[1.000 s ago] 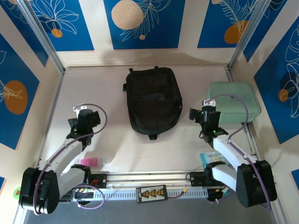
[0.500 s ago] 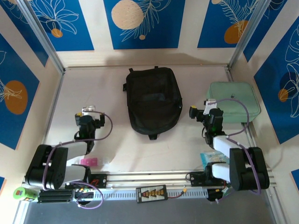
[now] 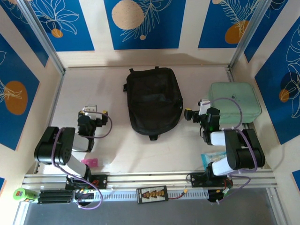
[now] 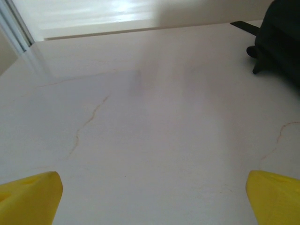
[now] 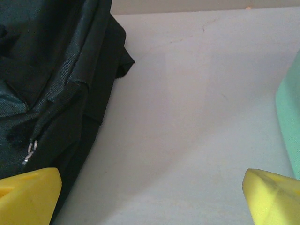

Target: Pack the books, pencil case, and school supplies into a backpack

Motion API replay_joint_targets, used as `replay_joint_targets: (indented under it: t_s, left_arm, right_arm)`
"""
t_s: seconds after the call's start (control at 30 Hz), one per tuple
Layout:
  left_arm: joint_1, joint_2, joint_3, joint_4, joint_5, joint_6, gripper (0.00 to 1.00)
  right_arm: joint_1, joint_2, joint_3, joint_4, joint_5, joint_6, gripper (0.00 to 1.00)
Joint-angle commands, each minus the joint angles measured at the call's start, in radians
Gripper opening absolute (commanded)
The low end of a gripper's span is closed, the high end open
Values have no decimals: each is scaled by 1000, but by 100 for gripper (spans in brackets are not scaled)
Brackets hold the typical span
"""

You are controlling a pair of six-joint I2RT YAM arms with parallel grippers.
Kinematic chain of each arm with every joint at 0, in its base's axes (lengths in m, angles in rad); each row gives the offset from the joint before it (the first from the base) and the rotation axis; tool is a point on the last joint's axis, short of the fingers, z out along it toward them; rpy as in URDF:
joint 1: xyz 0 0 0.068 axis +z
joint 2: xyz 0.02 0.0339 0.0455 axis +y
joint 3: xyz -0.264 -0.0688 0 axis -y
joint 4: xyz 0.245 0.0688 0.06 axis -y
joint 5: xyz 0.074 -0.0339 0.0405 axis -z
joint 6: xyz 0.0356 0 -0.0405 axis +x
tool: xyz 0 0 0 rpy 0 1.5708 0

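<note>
Top external view: the black backpack (image 3: 153, 101) lies flat on the table (image 3: 112, 150). The left gripper (image 3: 93, 112) sits to its left, the right gripper (image 3: 200, 108) to its right. Both are spread wide and hold nothing. A green case (image 3: 234, 102) lies farther right.

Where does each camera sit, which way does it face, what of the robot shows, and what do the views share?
Top external: above and behind the bases, looking down on the pale table; both arms, left gripper and right gripper open, flank the black soft fabric backpack.
Left wrist: low, facing across the table toward the back wall; yellow fingertips at bottom corners.
Right wrist: faces the gap between backpack and mint-green rounded case; yellow fingertips.
Shared: the backpack, in all three.
</note>
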Motion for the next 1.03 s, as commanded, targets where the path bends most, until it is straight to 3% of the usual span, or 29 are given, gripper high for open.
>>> replay_joint_targets:
  t_s: [0.0, 0.13, 0.3, 0.6, 1.0]
  left_arm:
    - [14, 3, 10, 84, 30, -17, 99]
    - [13, -4, 36, 23, -19, -31, 100]
    - [0, -9, 124, -149, -34, -23, 100]
    - [-1, -6, 149, -196, 34, 1, 100]
    - [1, -5, 137, -172, 16, -9, 100]
  right_arm:
    - [7, 44, 26, 104, 9, -20, 99]
    - [-9, 46, 89, -20, 20, 6, 99]
    - [-32, 48, 103, -46, -1, 29, 99]
    - [-34, 50, 104, -46, -2, 30, 99]
    - [-36, 48, 104, -46, -4, 29, 99]
